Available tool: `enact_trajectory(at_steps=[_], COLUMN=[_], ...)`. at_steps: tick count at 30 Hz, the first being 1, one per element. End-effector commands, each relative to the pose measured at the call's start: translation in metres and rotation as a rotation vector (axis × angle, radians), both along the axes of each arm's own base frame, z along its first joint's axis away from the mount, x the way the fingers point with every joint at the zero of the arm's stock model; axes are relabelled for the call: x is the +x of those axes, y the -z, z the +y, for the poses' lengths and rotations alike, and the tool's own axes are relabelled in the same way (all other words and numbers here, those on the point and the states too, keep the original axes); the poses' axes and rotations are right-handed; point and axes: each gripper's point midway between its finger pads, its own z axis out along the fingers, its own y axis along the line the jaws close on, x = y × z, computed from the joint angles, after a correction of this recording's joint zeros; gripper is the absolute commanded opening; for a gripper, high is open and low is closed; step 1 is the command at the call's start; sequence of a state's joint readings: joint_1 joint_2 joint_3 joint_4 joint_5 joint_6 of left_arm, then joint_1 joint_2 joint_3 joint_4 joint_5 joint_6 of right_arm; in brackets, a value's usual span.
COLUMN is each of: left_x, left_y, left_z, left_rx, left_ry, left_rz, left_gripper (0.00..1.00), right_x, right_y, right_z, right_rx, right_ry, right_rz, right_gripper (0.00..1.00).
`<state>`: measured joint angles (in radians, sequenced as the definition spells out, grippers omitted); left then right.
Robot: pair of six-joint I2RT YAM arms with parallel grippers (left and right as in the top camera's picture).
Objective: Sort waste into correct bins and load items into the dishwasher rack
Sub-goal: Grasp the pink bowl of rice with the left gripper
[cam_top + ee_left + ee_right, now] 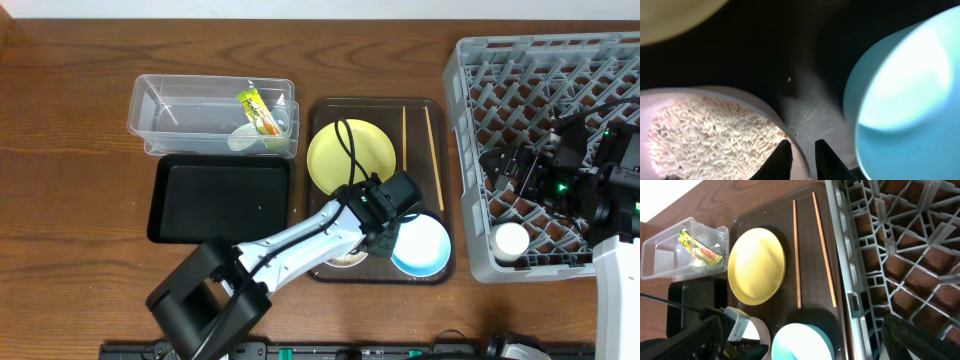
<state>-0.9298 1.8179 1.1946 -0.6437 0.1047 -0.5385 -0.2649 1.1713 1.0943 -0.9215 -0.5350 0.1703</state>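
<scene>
Pinching the rim of the rice-filled white bowl (760, 104) beside the light blue bowl (900, 90), the left pincer (801, 144) sits nearly closed; the right pincer (505, 165), above the rack (480, 60), is wide open.

The left arm (300, 240) shows in the overhead view as a glossy white link between black parts: a blocky black base (205, 290) at the lower left of the frame and a black wrist housing (385, 198) near the centre. A thin black cable (345, 150) loops out of that housing. The left gripper (802, 161) ends in two slim black fingers (784, 159), tapering to points. The right arm (575, 170), at the right edge, is black and boxy, dotted with small green lights (562, 187), with a broad white link (620, 290) below.
</scene>
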Motion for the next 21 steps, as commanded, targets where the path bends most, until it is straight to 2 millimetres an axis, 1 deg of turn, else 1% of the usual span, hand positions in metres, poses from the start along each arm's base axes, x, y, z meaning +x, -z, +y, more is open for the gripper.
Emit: enact_trajectory(at_steps=[1, 2, 4, 6, 8, 10, 14, 17, 19, 21], left_x=[-0.005, -0.005, -0.006, -0.004, -0.001, 0.005, 0.019, 0.029, 0.032, 0.034], left_y=[0.020, 0.023, 0.024, 0.020, 0.008, -0.013, -0.067, -0.104, -0.119, -0.132], left_z=[0.009, 0.010, 0.011, 0.010, 0.011, 0.011, 0.019, 0.040, 0.056, 0.068], left_rx=[0.058, 0.065, 0.069, 0.061, 0.050, 0.028, -0.053, -0.122, -0.170, -0.247], left_ry=[-0.026, -0.026, -0.025, -0.028, -0.037, -0.043, 0.002, -0.037, -0.081, -0.075], left_rz=[0.034, 0.040, 0.042, 0.036, 0.029, 0.012, -0.081, -0.121, -0.104, -0.072], left_gripper=[0.19, 0.14, 0.07, 0.06, 0.06, 0.06, 0.06, 0.06, 0.06, 0.06], right_x=[0.002, 0.002, 0.002, 0.002, 0.002, 0.002, 0.002, 0.002, 0.002, 0.002], right_y=[-0.006, -0.006, -0.006, -0.006, -0.006, -0.006, -0.006, -0.006, -0.006, -0.006], right_z=[0.004, 0.004, 0.004, 0.004, 0.004, 0.004, 0.004, 0.004, 0.004, 0.004], right_rx=[-0.006, -0.006, -0.006, -0.006, -0.006, -0.006, -0.006, -0.006, -0.006, -0.006], right_ry=[-0.029, -0.029, -0.029, -0.029, -0.029, -0.029, -0.029, -0.029, -0.029, -0.029], right_rz=[-0.025, -0.025, -0.025, -0.025, -0.025, -0.025, -0.025, -0.025, -0.025, -0.025], right_gripper=[0.99, 0.99, 0.99, 0.99, 0.99, 0.99, 0.99, 0.99, 0.99, 0.99])
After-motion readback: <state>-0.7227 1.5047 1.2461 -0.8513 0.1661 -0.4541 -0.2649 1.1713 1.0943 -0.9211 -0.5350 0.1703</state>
